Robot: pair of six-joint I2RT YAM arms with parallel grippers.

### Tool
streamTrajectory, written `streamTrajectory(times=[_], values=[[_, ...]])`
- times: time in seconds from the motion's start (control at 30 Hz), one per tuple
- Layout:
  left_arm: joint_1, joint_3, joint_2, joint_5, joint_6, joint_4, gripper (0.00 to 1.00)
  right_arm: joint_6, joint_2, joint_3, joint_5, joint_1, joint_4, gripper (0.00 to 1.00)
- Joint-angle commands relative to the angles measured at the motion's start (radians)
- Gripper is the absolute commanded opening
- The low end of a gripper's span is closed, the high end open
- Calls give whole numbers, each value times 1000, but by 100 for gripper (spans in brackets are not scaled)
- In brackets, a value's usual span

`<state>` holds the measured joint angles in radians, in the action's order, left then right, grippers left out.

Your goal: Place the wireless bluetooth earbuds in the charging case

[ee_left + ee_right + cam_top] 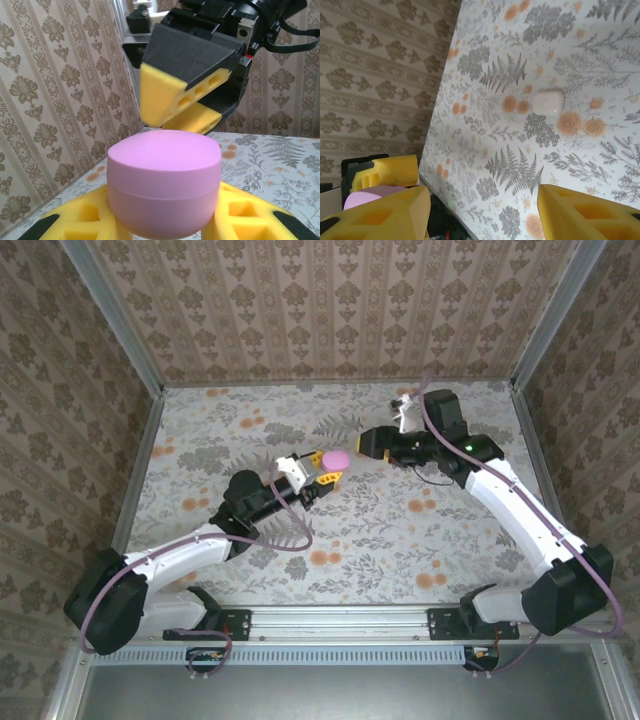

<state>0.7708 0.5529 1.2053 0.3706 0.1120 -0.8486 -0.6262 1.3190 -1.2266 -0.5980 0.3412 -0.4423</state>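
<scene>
Rounded pink plastic charging case (164,187): underside cut by the left wrist view's lower edge; interior hidden under its lid; in the right wrist view, mostly behind the right gripper (482,210).
Left gripper (164,212): yellow fingers cut by that same edge.
Small white rounded case (548,101): blurred, seam unreadable.

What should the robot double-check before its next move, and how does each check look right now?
1. Pink case gripped by left gripper: ok.
2. Pink case lid open for loading: not ok, it looks shut.
3. Right gripper open and facing the pink case: ok.
4. Earbuds located: cannot tell.
5. White case lying apart from both grippers: ok.
</scene>
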Motion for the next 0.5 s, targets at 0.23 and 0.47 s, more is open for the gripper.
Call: streamTrajectory(times=[0.23,0.47], values=[[7,45,39,-21,-43,-79,32,-465,4,198,-237,-29,489,60],[9,41,48,-32,-58,-109,32,-532,33,222,-289,6,574,61]])
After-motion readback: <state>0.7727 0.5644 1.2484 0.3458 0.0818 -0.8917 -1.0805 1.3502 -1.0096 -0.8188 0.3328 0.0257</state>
